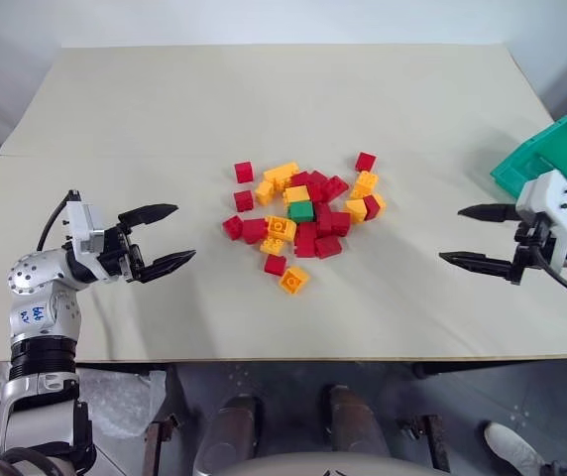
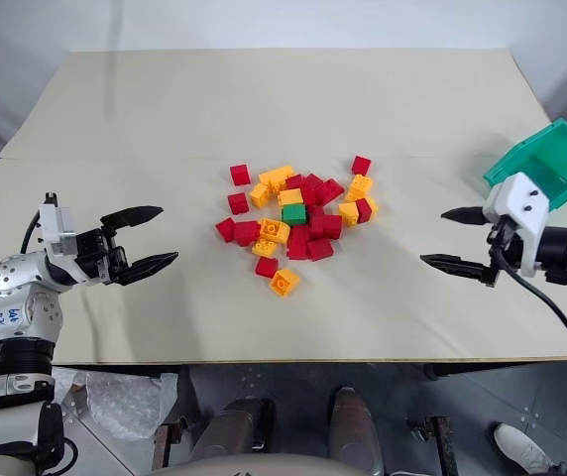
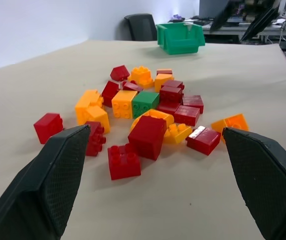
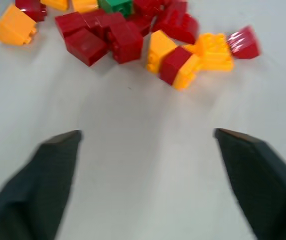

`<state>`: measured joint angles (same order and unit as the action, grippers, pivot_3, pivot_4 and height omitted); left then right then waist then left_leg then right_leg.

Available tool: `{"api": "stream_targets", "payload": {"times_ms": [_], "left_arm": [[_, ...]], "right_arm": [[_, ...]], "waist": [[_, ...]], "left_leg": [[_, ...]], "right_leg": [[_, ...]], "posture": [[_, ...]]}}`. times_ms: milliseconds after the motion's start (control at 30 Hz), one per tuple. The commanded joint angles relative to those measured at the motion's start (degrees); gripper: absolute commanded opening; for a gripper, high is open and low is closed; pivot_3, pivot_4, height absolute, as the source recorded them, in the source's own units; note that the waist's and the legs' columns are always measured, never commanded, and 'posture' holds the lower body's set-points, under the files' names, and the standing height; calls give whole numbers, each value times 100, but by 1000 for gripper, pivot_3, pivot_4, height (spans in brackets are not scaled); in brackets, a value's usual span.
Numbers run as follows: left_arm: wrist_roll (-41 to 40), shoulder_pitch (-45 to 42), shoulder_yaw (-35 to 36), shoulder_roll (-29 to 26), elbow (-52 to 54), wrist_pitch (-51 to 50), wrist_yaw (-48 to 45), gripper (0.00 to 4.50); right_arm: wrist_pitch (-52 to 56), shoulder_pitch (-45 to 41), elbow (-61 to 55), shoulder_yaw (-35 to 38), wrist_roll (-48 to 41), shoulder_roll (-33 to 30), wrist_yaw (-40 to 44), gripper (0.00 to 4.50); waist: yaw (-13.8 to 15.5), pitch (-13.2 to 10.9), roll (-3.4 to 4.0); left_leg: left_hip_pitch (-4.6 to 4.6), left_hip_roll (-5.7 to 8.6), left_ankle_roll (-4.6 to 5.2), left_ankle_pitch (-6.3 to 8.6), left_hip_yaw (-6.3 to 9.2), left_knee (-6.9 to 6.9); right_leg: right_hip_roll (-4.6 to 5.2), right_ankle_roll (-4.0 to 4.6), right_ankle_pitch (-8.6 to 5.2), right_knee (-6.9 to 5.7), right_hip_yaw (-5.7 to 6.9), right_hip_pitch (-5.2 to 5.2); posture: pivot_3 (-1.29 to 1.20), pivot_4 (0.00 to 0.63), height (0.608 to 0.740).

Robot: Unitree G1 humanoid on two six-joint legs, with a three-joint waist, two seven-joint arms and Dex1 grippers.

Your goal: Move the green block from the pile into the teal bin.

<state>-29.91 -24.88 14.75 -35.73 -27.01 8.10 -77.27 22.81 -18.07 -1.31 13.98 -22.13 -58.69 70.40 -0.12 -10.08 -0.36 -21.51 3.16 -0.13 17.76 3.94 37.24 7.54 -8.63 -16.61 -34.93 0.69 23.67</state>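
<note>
The green block (image 1: 301, 210) lies in the middle of the pile (image 1: 308, 220) of red and yellow bricks at the table's centre; it also shows as the green block (image 3: 145, 102) and at the edge as the green block (image 4: 116, 6). The teal bin (image 1: 551, 156) stands at the right edge of the table, tilted, just behind my right arm. My right gripper (image 1: 467, 236) is open and holds nothing, well to the right of the pile and pointing toward it. My left gripper (image 1: 165, 237) is open and holds nothing, left of the pile, pointing at it.
The table (image 1: 165, 109) is a wide beige sheet with bare room all round the pile. A single red brick (image 1: 365, 162) lies a little apart at the pile's far right. The table's front edge runs a good way nearer to me than both grippers.
</note>
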Motion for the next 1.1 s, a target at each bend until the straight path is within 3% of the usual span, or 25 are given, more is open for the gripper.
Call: {"api": "stream_targets", "payload": {"times_ms": [33,300,367,567,800,1100], "left_arm": [[-25,-1,127,-106,68,52,-18,4500],[-60,178,126,18,323,88,121,4500],[-71,257,137,53,415,102,158,4500],[-109,568,196,172,763,138,315,4500],[-164,1047,271,295,1240,189,475,4500],[-159,1351,340,367,1659,139,735,4500]], "right_arm": [[436,-503,-488,-191,-86,168,-514,4484],[1898,-2305,-776,-2228,474,1202,-1229,4484],[2142,-2861,-511,-2930,746,1315,-959,4484],[2349,-4022,750,-3961,1333,2209,-893,4484],[2154,-4986,2639,-4785,1986,3204,-604,4484],[1253,-5737,4803,-4775,2545,4279,-541,4484]], "waist": [[-23,0,0],[-16,-1,1],[-9,-1,2],[-26,-1,1],[-116,-1,2],[-210,0,2]], "left_leg": [[0,0,0,0,0,1],[0,-5,-8,1,6,5],[-10,0,-5,3,6,7],[-17,1,-6,4,12,-1],[-28,5,-7,4,9,0],[-61,5,-13,1,6,27]], "right_leg": [[0,0,0,1,0,0],[2,2,-1,-5,-1,5],[8,2,0,-7,-1,15],[6,1,0,-11,11,22],[7,2,0,-22,12,38],[9,5,0,-74,18,86]], "posture": [[0,150,740],[0,150,740],[0,150,740],[0,150,740],[0,150,740],[0,150,740]]}}
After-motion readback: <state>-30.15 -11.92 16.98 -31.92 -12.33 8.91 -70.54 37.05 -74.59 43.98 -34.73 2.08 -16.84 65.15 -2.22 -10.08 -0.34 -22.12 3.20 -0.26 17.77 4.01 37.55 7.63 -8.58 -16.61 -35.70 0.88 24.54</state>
